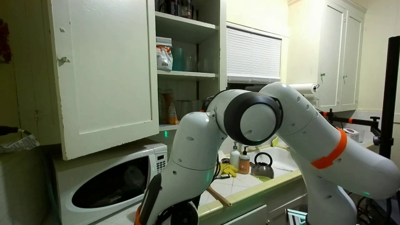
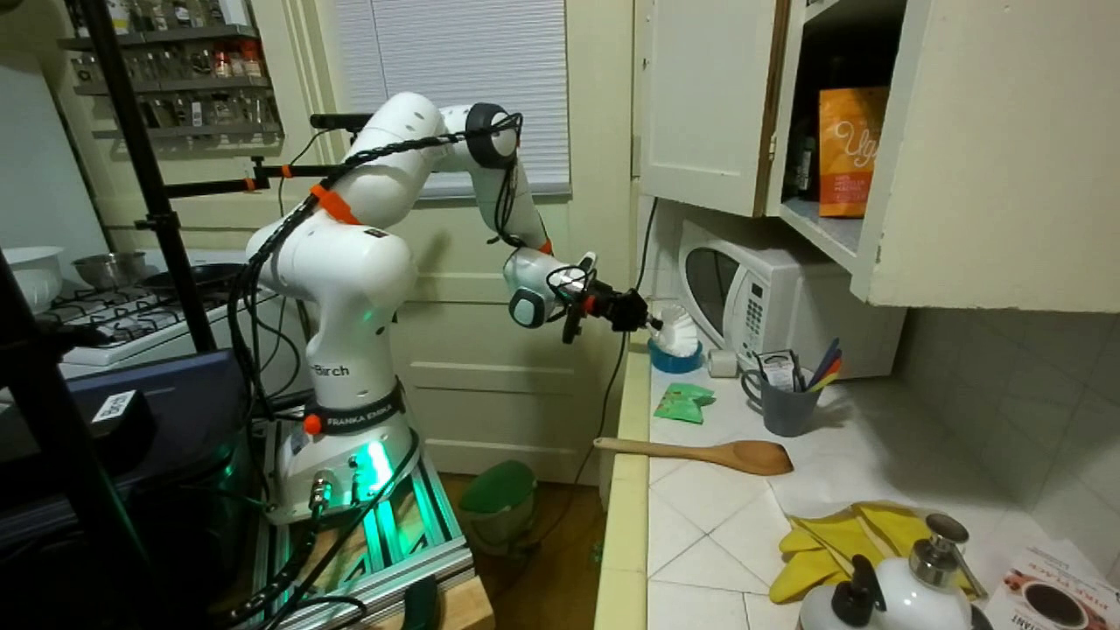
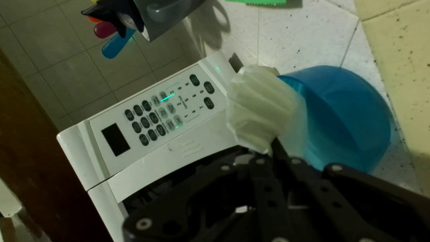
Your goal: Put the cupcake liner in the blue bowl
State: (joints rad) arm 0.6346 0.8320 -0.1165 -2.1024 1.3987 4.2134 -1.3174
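The cupcake liner [image 3: 260, 107], white and pleated, is pinched at its edge by my gripper [image 3: 270, 150], whose fingers are together on the paper. In the wrist view it overlaps the left side of the blue bowl [image 3: 356, 114], which stands on the tiled counter. An exterior view has the liner [image 2: 678, 332] tilted at the bowl's [image 2: 676, 360] upper edge, with the gripper [image 2: 654, 324] reaching in from the left. Whether the liner is over the bowl's opening or just behind it, I cannot tell. Bowl, liner and fingertips are hidden in an exterior view where the arm stands in front.
The white microwave [image 2: 787, 289] is close behind the bowl. A small white cylinder [image 2: 723, 363] stands beside the bowl. Nearby are a green packet [image 2: 684, 402], a grey mug [image 2: 787, 411] of utensils and a wooden spoon [image 2: 754, 457]. An open cabinet door [image 1: 106, 72] hangs above the microwave.
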